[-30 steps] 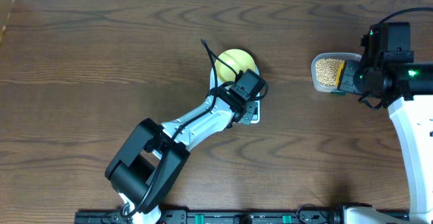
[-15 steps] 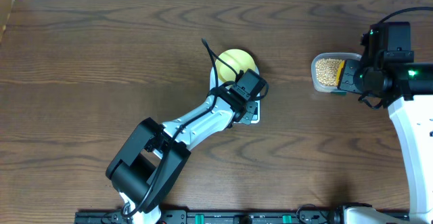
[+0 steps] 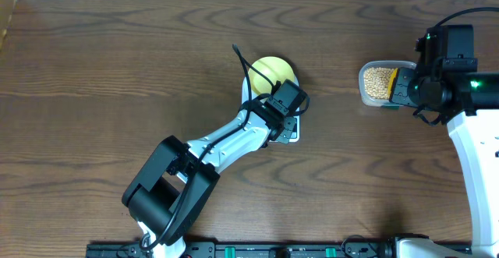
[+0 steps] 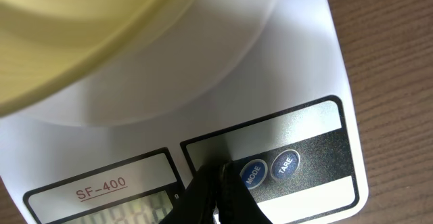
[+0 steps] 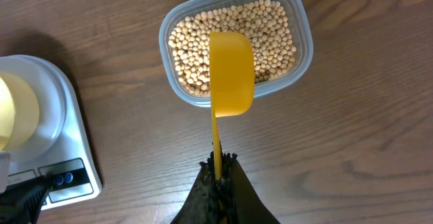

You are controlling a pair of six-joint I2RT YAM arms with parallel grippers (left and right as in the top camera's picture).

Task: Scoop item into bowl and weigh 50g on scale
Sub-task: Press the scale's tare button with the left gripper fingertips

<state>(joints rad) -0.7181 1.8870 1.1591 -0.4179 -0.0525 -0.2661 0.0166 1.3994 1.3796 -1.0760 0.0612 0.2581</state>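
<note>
right gripper (image 5: 218, 166): clamped shut on the end of the scoop (image 5: 231, 75) handle
scoop axis: front-back in the scene, cup end pointing down and to the back, away from the gripper, over the beans (image 5: 270, 28)
beans: in clear tub (image 5: 306, 51), far right of table; right arm nearer
bowl (image 3: 270, 68): on the scale (image 4: 298, 68), well left of tub, no beans seen in it
left gripper (image 4: 216, 183): closed, holding nothing, tips at scale's front panel just beside MODE button (image 4: 252, 172)
</note>
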